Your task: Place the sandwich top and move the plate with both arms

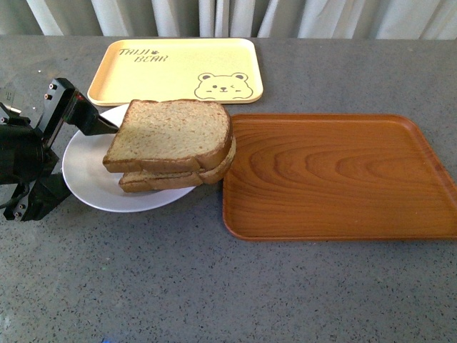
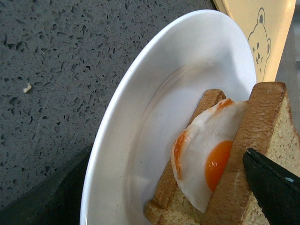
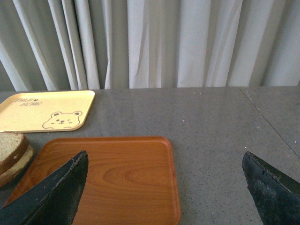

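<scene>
1. The sandwich top [image 1: 171,132] lies on the egg-topped slice [image 1: 164,180] on the plate [image 1: 80,171], which stands toward the left edge of the table [image 1: 214,293]; the top does not sit square, and in the left wrist view the fried egg [image 2: 206,157] shows beneath its lifted crust.
2. The slice is squarish, so it has no real long axis; its right corner hangs past the plate toward the rim of the wooden tray [image 1: 335,179], which lies just beside the plate on the side of the right edge; the yellow bear tray [image 1: 168,71] sits near the far edge.
3. The left gripper [image 1: 89,160] is plainly the nearer one; it comes in from the left edge with the plate's left rim between its fingers.
4. Its jaws are spread wide and pinch nothing; the far finger rests its tip against the left crust of the sandwich top, while the near finger lies low by the plate's rim; I cannot tell whether that one touches the plate.
5. The right gripper [image 3: 164,158] does not show in the front view; its own camera looks over the wooden tray toward the far edge, with jaws wide apart and nothing between them, well apart from the plate.
6. My judgement: the top is about placed; the two-arm carry turns on the right arm crossing the wooden tray to the plate's right rim, which is crowded by the overhanging bread and the tray's edge.
</scene>
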